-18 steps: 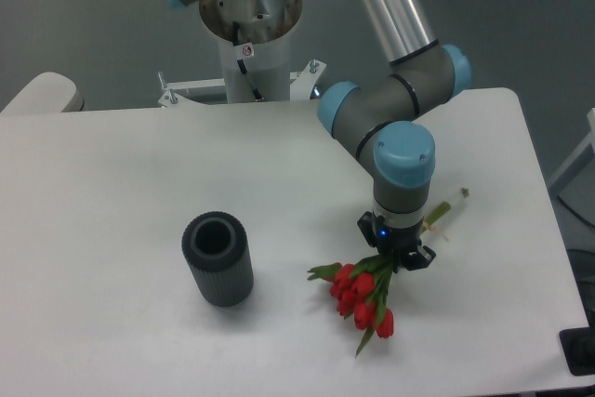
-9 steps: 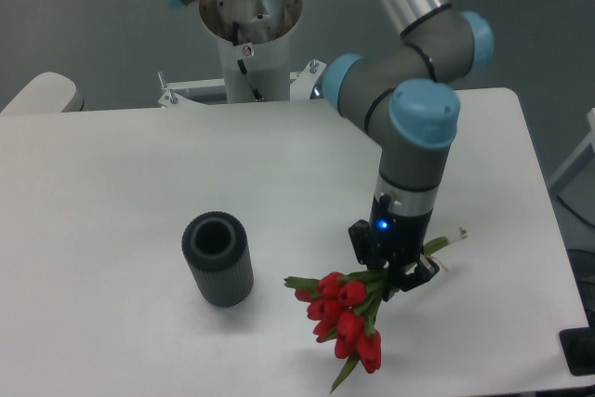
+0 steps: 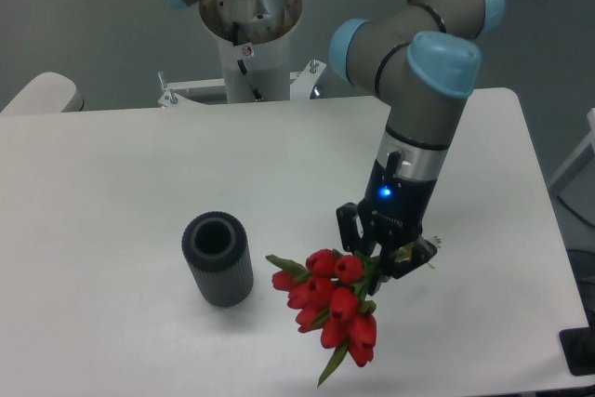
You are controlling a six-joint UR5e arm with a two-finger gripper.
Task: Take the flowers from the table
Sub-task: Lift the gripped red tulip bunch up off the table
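The flowers (image 3: 330, 306) are a small bunch of red tulips with green stems and leaves. My gripper (image 3: 383, 261) is shut on their stems, just right of the buds. The bunch hangs in the air above the white table (image 3: 112, 192), with the buds pointing down and to the left. The stem ends stick out just right of the gripper.
A dark grey ribbed cylinder (image 3: 218, 259) stands upright on the table, left of the flowers. The arm's base post (image 3: 249, 34) rises behind the table's far edge. The table's right edge (image 3: 548, 230) lies to the right of the gripper.
The gripper has risen and moved a little left with the flowers in it. The bunch has come off the table and now hangs in the air.
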